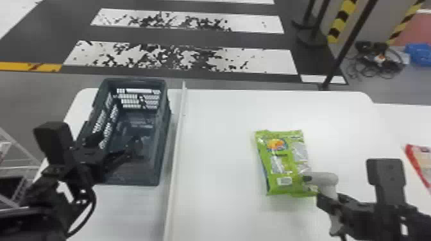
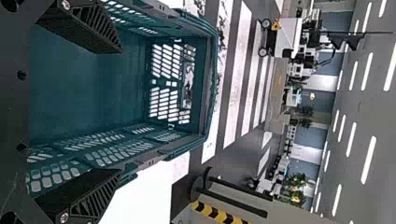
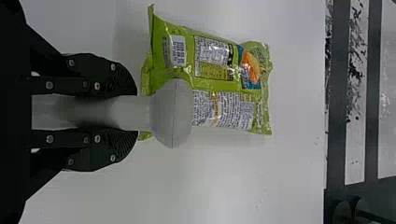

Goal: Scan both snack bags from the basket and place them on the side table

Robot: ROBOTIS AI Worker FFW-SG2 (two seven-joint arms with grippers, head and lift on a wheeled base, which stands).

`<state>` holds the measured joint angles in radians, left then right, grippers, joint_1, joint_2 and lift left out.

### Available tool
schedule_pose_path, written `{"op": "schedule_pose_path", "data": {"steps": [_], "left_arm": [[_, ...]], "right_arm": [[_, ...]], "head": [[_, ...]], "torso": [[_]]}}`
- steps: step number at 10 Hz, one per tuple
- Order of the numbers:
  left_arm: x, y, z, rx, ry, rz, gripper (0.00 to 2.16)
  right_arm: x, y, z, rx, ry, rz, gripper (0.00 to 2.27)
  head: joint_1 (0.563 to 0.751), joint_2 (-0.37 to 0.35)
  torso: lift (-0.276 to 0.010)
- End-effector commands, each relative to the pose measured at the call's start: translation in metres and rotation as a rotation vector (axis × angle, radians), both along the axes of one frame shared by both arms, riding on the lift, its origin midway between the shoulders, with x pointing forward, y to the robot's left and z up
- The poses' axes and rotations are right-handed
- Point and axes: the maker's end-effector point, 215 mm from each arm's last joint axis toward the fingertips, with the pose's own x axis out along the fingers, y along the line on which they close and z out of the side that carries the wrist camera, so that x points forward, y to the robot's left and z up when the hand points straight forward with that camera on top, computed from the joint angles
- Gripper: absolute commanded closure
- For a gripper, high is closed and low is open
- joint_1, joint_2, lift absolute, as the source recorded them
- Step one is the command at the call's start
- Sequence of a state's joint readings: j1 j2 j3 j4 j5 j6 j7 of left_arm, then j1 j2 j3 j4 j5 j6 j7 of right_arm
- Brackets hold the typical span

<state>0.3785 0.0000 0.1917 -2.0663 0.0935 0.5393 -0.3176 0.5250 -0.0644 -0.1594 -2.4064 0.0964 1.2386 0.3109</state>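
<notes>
The green bag lies just beyond your right gripper, whose fingers are closed round the scanner; a red bag lies farther right. Your left gripper points into the basket, wide open, empty.

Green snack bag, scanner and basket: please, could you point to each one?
Green snack bag (image 3: 218, 85), right wrist view: middle of its printed face.
Scanner (image 3: 171, 113), right wrist view: its grey head.
Basket (image 1: 134, 82), head view: its far rim.
</notes>
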Motion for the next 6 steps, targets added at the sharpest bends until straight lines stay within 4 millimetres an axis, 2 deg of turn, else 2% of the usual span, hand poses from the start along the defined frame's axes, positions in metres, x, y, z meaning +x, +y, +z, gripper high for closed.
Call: {"op": "schedule_pose_path", "data": {"steps": [1,3,6], "left_arm": [[-0.001,-0.001,-0.001,-0.005,0.001,0.001,0.08],[-0.002,0.0,-0.001,-0.004,0.001,0.0,0.08],[-0.005,0.002,-0.007,-0.003,0.012,0.003,0.08]], "right_arm": [[0.021,-0.019,0.011,-0.012,-0.036,-0.035,2.25],[0.067,-0.055,0.013,-0.041,-0.129,-0.076,2.25],[0.105,-0.095,-0.01,-0.08,-0.142,-0.114,2.25]], "head": [[0.695,-0.043],[0.695,-0.07],[0.695,-0.133]], "torso": [[-0.075],[-0.075],[-0.075]]}}
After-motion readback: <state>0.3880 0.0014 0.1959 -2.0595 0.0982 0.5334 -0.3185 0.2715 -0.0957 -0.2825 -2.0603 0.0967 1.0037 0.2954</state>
